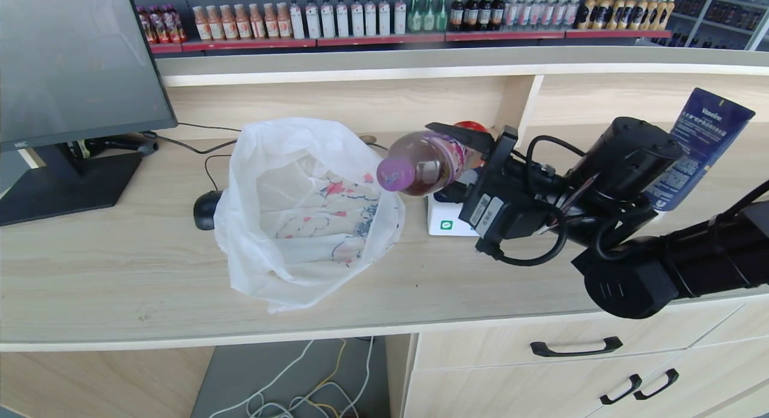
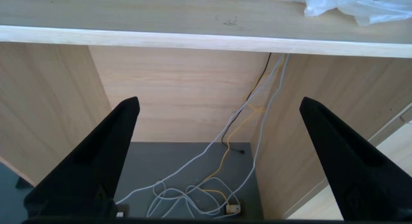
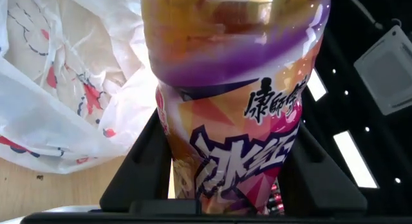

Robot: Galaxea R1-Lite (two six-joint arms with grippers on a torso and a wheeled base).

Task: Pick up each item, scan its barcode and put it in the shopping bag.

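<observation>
Your left gripper (image 2: 219,108): jaws spread wide, empty, hanging below edge of light wooden counter (image 2: 129,18). Crumpled white plastic shopping bag (image 1: 264,148) stands open mid-counter. Just right of it, amber drink bottle with purple cap (image 1: 423,163) is held sideways in air, cap pointing at bag's right rim, clamped in your right gripper (image 1: 455,163). Small white box (image 1: 444,220) sits on counter beneath.

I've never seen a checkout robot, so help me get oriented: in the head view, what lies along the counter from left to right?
Monitor → computer mouse → shopping bag → bottle, held in the right end effector → blue squeeze tube.
</observation>
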